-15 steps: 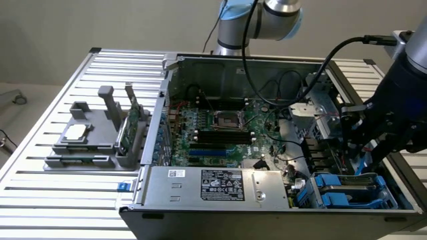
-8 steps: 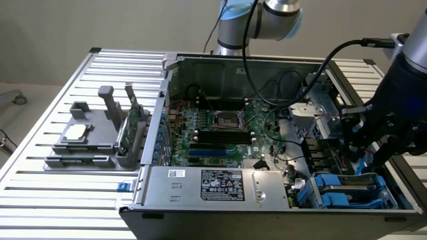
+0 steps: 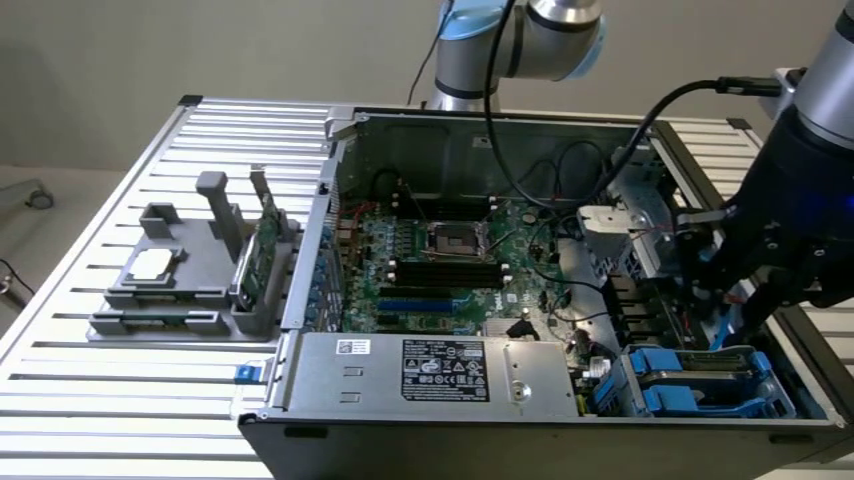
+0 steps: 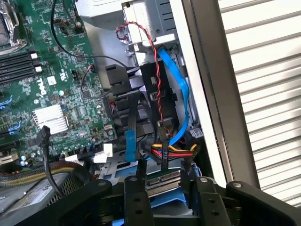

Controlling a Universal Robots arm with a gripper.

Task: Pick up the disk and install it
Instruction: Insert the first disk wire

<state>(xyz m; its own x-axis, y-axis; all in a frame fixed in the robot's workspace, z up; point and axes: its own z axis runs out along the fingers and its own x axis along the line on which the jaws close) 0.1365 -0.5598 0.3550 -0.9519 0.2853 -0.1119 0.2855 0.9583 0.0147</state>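
My black two-fingered gripper (image 4: 162,179), closest to the lens, stands with its jaws part open above the disk (image 4: 164,200), a flat silver-grey metal hard drive edged in a blue plastic carrier frame. The drive sits in the bay below the fingers (image 4: 138,193), so I judge it not held.

Across the exterior view from its left, a grey moulded plastic fixture (image 3: 167,322) sits on the ribbed aluminium table (image 3: 80,400). It carries a small square silver processor chip (image 3: 151,264) and thin green circuit cards (image 3: 267,235) standing on edge. Next comes the open grey steel computer case (image 3: 534,125), with its green motherboard (image 3: 441,265) lying flat and a boxy silver power supply (image 3: 400,372) along the near wall.

At the exterior view's right, my gripper hangs inside the case, just above the drive bay (image 3: 701,385) with its blue plastic carriers in the near corner. My fingers are empty, pointing down at the bay, which lies below and slightly toward the near wall. A flat blue data cable (image 4: 181,94) and a twisted red-and-black wire (image 4: 157,80) crowd the case wall just beside it. By my reading, the disk is off the fixture and already sitting in the drive bay.
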